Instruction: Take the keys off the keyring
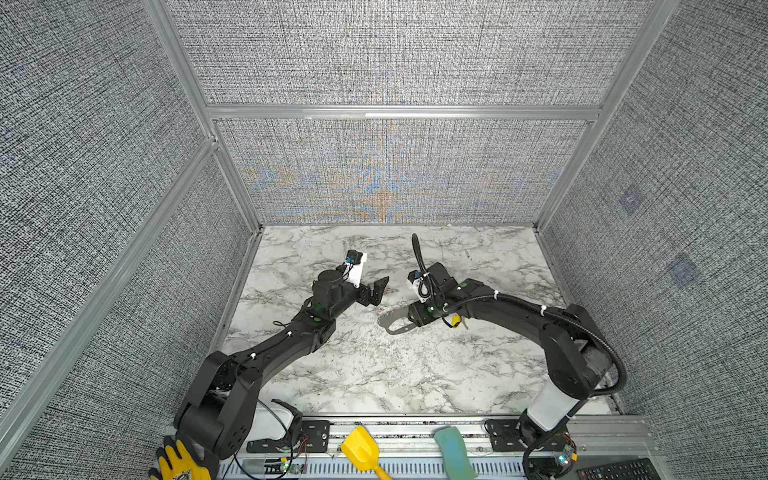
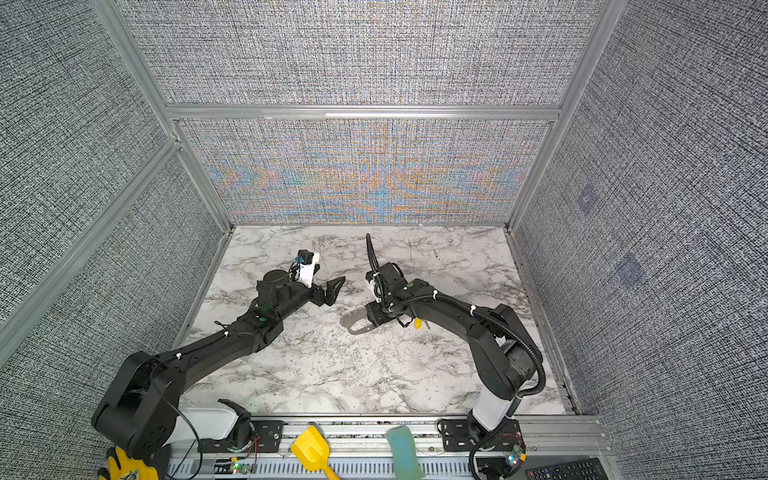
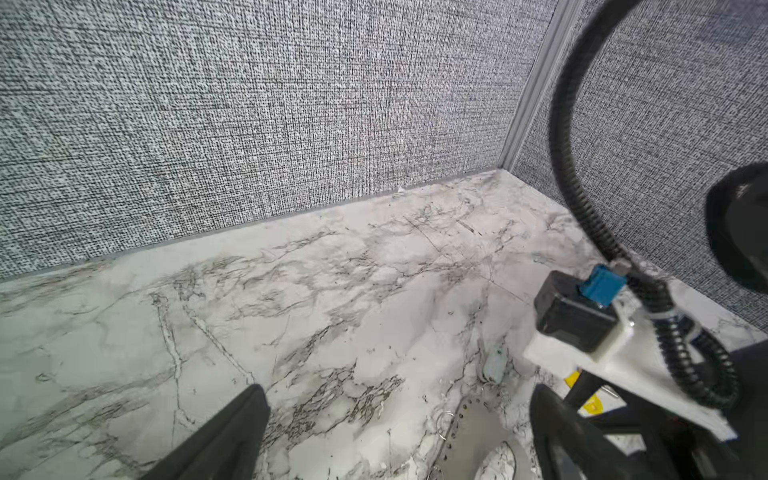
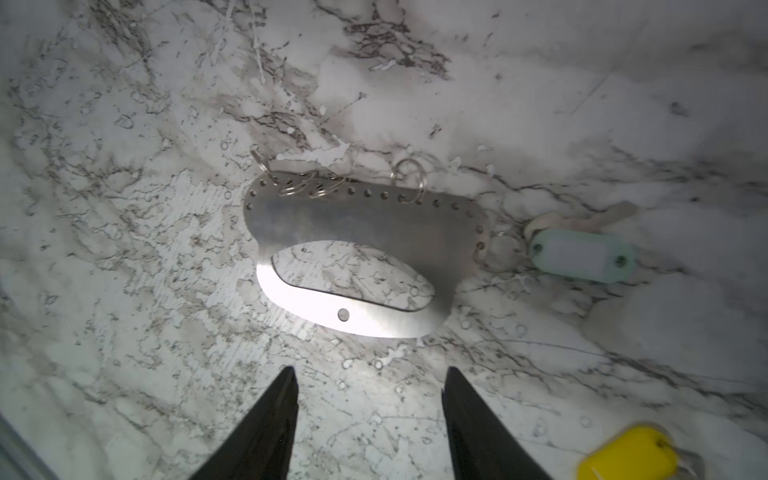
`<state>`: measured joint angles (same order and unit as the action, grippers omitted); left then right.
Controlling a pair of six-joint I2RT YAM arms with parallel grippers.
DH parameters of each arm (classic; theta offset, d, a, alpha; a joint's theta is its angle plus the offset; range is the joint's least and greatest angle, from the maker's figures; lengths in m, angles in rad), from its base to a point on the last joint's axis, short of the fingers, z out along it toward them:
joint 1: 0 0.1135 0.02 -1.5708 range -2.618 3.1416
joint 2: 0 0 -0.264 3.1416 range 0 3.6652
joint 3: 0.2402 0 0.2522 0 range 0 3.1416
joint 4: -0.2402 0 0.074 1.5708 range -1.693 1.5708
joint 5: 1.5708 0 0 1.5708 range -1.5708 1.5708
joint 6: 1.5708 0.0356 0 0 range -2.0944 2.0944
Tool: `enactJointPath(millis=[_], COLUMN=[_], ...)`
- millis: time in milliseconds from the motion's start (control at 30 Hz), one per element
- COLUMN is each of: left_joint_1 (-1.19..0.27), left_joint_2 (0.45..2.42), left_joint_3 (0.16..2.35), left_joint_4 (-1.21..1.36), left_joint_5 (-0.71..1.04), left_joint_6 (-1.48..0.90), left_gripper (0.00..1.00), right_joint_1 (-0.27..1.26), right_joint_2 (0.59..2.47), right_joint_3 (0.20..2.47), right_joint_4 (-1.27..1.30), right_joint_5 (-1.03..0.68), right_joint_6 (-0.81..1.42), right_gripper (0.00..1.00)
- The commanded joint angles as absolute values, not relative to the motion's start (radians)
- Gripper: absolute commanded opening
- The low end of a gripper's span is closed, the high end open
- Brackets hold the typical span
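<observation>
The keyring [image 4: 357,224], a flat grey plate with an oval cut-out, lies on the marble top and shows in both top views [image 1: 392,325] [image 2: 354,327]. A key with a pale teal tag [image 4: 582,255] hangs from a small ring at the plate's end hole. A yellow-tagged key [image 4: 627,457] lies apart from the plate, also in a top view [image 1: 456,321]. My right gripper [image 4: 370,370] hovers open just short of the plate's solid edge, nothing between its fingers. My left gripper [image 3: 399,390] stands wide open and empty, left of the plate [image 3: 478,432] in both top views [image 1: 376,291].
Several empty split rings [image 4: 409,178] sit along the plate's holed edge. On the front rail lie a yellow scoop [image 1: 361,451], a teal block [image 1: 453,457], a yellow glove [image 1: 178,463] and a remote [image 1: 619,469]. Fabric walls close three sides.
</observation>
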<state>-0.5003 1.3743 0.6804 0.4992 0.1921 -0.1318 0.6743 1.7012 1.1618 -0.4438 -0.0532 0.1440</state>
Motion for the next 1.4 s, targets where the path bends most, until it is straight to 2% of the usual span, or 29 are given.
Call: enactJointPath(millis=[0,100,267,367,567,800,1067,1367], left_joint_1=[-0.499,-0.499,-0.499,-0.499,-0.5,-0.5,-0.5,-0.5], left_joint_2=[1.412,1.436,1.468,1.476,1.455,1.435,1.446,1.469], left_joint_3=[0.724,0.745,0.783,0.834,0.833,0.808,0.833,0.845], left_joint_4=[0.449,0.429,0.389,0.295,0.29,0.296,0.255,0.234], left_joint_5=[0.179,0.194,0.139,0.159,0.238,0.265,0.29,0.294], left_joint_6=[-0.118,-0.117,-0.148,-0.153,-0.177,-0.142,-0.12,-0.081], left_gripper=[0.99,0.99,0.99,0.99,0.97,0.96,0.9,0.89], right_joint_1=[0.676,0.676,0.667,0.645,0.6,0.528,0.506,0.5], right_joint_2=[1.714,1.74,1.677,1.705,1.782,1.923,2.023,2.085], right_joint_3=[1.185,1.208,1.094,1.111,1.204,1.42,1.482,1.525], right_joint_4=[-0.476,-0.507,-0.306,-0.305,-0.382,-0.551,-0.58,-0.615], right_joint_5=[0.182,0.307,0.368,0.333,0.209,0.135,0.111,0.107], right_joint_6=[0.081,0.082,0.037,-0.022,-0.131,-0.082,-0.096,-0.096], right_gripper=[0.55,0.54,0.54,0.56,0.64,0.63,0.61,0.6])
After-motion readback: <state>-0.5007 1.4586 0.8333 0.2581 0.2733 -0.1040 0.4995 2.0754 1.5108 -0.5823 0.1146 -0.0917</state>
